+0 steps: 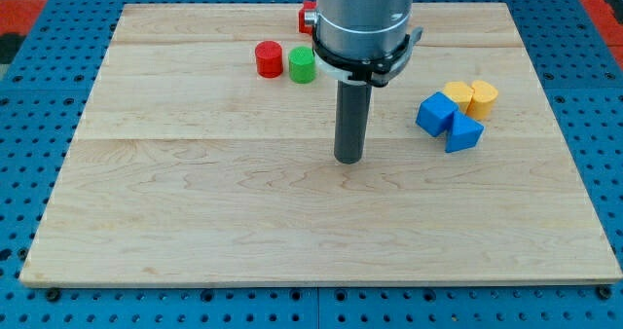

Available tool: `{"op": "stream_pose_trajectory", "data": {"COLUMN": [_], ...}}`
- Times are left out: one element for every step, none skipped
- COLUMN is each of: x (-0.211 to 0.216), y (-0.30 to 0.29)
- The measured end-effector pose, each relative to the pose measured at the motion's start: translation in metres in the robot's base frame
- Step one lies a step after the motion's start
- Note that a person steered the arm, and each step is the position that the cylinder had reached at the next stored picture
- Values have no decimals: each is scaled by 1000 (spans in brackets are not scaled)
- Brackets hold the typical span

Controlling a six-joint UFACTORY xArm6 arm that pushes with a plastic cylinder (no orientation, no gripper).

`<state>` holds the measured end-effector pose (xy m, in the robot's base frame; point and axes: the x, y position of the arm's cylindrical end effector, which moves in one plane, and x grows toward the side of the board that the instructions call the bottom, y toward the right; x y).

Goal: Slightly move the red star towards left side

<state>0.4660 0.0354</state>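
The red star (306,18) shows only as a small red piece at the view's top, mostly hidden behind the arm's grey body. My tip (348,160) rests on the wooden board (195,193) near its middle, well below the red star and apart from every block. A red cylinder (269,58) and a green cylinder (302,64) stand side by side up and to the left of my tip.
At the view's right sits a tight cluster: a blue cube (436,113), a blue triangular block (463,132), a yellow block (458,93) and a yellow heart-shaped block. A blue pegboard (39,95) surrounds the board.
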Motion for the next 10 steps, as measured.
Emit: {"op": "stream_pose_trajectory", "data": {"x": [-15,-16,-74,-79,-82,-85,-99,-203,-226,-271], "y": [-3,1,42,46,46,46,60,117,101,56]}}
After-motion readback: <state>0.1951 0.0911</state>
